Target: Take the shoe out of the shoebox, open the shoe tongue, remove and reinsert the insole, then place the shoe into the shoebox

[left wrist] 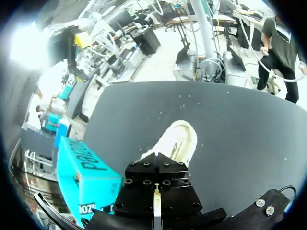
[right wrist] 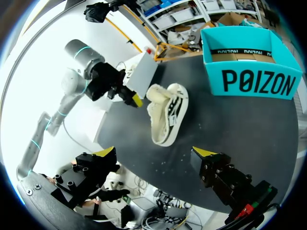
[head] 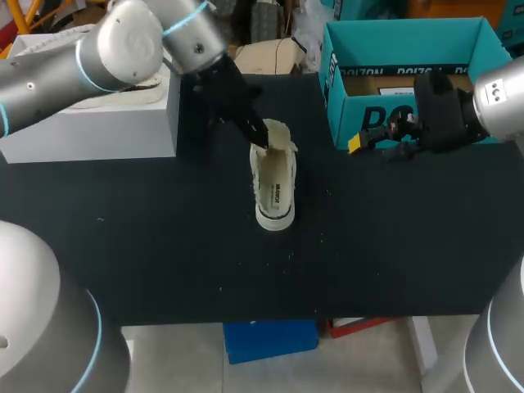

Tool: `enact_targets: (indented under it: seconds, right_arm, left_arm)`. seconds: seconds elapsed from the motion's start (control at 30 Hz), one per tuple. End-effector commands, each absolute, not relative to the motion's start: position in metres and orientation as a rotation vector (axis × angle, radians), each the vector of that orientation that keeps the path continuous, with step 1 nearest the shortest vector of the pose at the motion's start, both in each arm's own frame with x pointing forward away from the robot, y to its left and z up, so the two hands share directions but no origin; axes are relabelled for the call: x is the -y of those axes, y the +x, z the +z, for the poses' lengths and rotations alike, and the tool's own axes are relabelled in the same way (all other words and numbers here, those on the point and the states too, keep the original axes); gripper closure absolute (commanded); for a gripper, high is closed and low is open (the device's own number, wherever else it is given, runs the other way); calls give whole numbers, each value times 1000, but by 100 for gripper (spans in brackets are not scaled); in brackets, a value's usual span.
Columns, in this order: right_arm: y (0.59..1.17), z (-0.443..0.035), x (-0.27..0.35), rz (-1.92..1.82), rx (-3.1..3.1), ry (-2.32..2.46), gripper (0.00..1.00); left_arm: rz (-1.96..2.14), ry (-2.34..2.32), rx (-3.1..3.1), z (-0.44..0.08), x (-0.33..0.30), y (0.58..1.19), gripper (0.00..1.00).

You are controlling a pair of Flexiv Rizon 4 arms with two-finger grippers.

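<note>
**Standing Outside Its Box, Shoe Awaits Insole Work**

The cream canvas low-top shoe point(head: 274, 184) stands on the black table point(head: 164, 246), near the open teal cardboard shoebox point(head: 330, 65). The left gripper point(head: 260, 135) is above its tongue end; whether it pinches anything, I cannot tell. The right gripper point(right wrist: 155, 152) hangs spread and empty. Seemingly only steps 1 and 2 are done; insole and return remain.

The grey left arm point(head: 123, 49), banded with pale blue rings, enters from the left corner and slopes down toward the middle; its black left tool point(head: 260, 137) points steeply downward. The grey right arm point(head: 501, 97) enters from the right edge, its black right tool point(right wrist: 154, 152) directed inward, yellow-tipped fingers point(right wrist: 106, 152) spread wide apart.
</note>
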State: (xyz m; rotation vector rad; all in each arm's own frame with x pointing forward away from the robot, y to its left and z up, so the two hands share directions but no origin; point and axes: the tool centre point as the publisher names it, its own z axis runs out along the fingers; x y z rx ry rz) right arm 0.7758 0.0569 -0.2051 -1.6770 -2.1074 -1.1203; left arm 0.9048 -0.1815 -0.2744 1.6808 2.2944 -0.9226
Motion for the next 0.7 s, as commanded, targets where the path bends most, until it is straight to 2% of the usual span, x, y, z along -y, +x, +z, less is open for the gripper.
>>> enact_targets:
  seconds: [0.03, 0.27, 0.53, 0.7]
  right_arm:
    - [776, -204, -57, -1118, 2108, -1679, 0]
    - [776, -204, -57, -1118, 2108, -1679, 0]
    - [776, -204, -57, -1118, 2108, -1679, 0]
    - [776, -204, -57, -1118, 2108, -1679, 0]
  left_arm:
    - [-985, 1209, -2199, -233, 135, 932, 100]
    - [-911, 1147, -2237, -231, 135, 973, 100]
    - [-729, 1204, -2286, -251, 159, 1009, 100]
    - [-759, 1222, -2299, -268, 180, 1018, 100]
